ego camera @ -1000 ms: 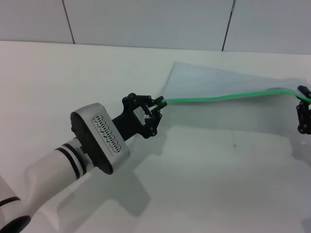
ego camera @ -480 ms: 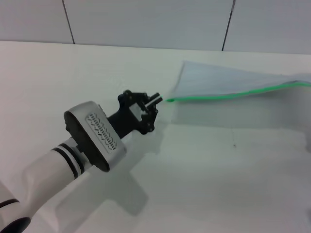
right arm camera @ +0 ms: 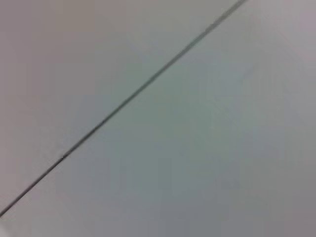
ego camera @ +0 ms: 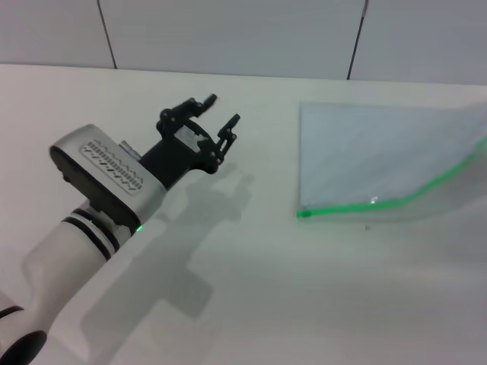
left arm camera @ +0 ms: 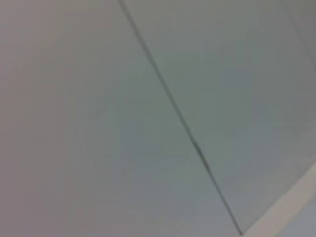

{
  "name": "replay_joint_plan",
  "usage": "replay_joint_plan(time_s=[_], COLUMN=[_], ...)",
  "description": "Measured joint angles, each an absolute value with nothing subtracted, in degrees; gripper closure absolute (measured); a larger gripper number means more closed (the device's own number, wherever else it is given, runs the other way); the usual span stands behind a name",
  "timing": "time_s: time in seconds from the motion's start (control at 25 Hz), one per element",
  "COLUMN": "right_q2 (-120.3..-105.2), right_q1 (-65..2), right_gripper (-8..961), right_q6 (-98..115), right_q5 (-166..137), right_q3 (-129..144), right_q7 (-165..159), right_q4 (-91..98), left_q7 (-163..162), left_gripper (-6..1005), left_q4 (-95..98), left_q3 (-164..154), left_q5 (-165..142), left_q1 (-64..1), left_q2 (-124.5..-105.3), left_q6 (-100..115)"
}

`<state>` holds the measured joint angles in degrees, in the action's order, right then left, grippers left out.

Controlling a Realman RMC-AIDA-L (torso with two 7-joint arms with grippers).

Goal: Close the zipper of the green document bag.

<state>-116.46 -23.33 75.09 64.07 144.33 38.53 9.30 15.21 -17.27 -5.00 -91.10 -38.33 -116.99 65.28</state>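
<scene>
The green document bag (ego camera: 380,156) is dropping onto the white table at the right of the head view, a flat translucent pouch whose right side runs out of frame. Its zipper (ego camera: 388,201) is the bright green strip along the near edge, curving upward toward the right; I cannot make out the slider. My left gripper (ego camera: 221,112) is raised over the table well to the left of the bag, open, with nothing between its fingers. The right gripper is out of view. Both wrist views show only grey wall panels with a dark seam.
The white table (ego camera: 304,289) spreads across the whole head view. A grey panelled wall (ego camera: 228,30) rises behind its far edge. My left arm's white forearm (ego camera: 68,251) reaches in from the lower left.
My left gripper has let go of the zipper end, opened, and pulled back up and left. The bag is dropping onto the table, and the right gripper has left the view.
</scene>
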Motion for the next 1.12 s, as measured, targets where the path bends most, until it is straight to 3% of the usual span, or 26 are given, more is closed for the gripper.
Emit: replay_joint_plan(time_s=[0.24, 0.56, 1.12], right_q2=[-116.53, -116.54, -116.37], right_q1=[-21.4, -20.9, -21.1], right_gripper=[367, 134, 129], right_q6=[81.2, 85.5, 99.8], right_q5=[63.2, 63.2, 63.1], right_q3=[145.8, 146.4, 155.0], right_q7=[34.0, 24.6, 6.0], right_q4=[12.3, 13.6, 13.6], left_q7=[13.0, 7.5, -18.7], left_gripper=[431, 399, 389], left_q4=[-17.0, -16.9, -10.7], left_q3=[-4.9, -3.4, -4.2], left_q5=[-88.9, -88.8, -89.2], left_q1=[-37.6, -36.5, -33.0], left_q2=[-116.95, -116.96, -116.61], left_q6=[67.4, 72.7, 89.4])
